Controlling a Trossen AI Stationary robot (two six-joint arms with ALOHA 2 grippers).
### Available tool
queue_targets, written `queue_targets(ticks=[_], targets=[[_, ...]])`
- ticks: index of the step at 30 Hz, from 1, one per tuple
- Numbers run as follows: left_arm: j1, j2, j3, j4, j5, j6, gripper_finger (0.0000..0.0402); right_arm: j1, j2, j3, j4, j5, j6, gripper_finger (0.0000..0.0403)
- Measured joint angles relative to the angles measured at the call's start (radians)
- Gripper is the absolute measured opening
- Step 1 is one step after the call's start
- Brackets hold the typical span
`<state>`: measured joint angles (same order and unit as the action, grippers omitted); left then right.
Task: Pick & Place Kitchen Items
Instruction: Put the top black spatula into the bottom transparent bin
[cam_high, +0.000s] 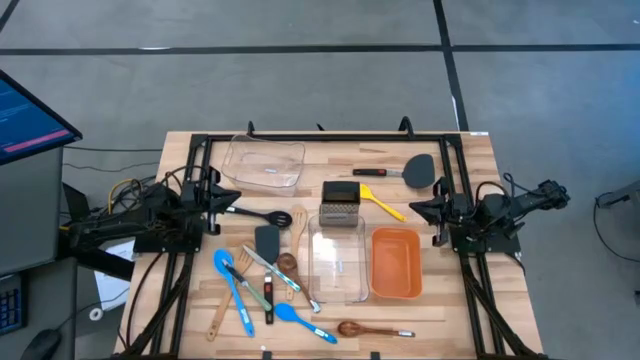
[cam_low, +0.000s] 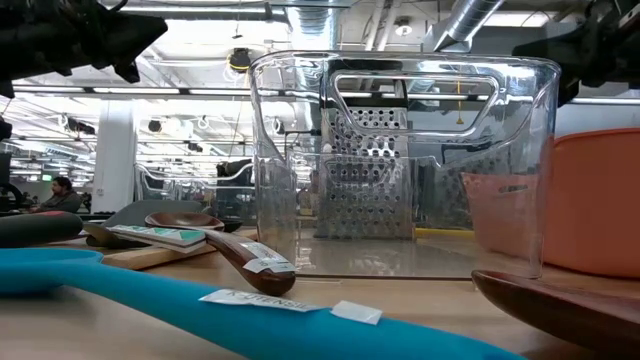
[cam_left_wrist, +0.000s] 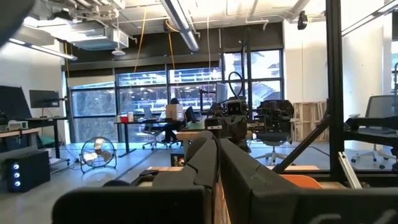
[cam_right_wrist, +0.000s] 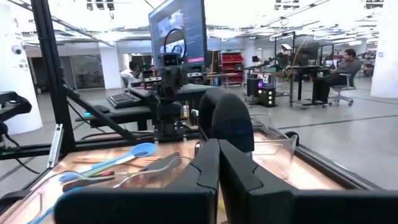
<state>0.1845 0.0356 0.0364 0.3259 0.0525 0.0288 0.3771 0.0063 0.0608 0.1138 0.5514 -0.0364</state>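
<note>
The kitchen items lie on the wooden table between my arms. A steel box grater (cam_high: 340, 206) stands upright at the middle. A yellow spoon (cam_high: 381, 203) and a black turner (cam_high: 420, 170) lie beyond it to the right. A black spoon (cam_high: 262, 215), a black spatula (cam_high: 267, 240), blue spoons (cam_high: 233, 282), knives and wooden spoons (cam_high: 360, 328) lie flat toward the near left. My left gripper (cam_high: 232, 198) is shut at the left edge, above the table. My right gripper (cam_high: 416, 208) is shut at the right edge. Neither holds anything.
A clear glass dish (cam_high: 263, 163) sits at the far left. A tall clear container (cam_high: 337, 262) and an orange bin (cam_high: 396, 263) stand side by side at the near middle. A black frame (cam_high: 330, 134) runs along the table's far side, and a monitor (cam_high: 30, 110) stands off the left.
</note>
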Motion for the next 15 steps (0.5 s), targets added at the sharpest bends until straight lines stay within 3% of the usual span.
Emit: queue_targets(ticks=[15], targets=[[0.000,0.070,0.000,0.015,0.000,0.000,0.0008,0.000,0.000,0.001,0.077,0.000,-0.026,0.0000]])
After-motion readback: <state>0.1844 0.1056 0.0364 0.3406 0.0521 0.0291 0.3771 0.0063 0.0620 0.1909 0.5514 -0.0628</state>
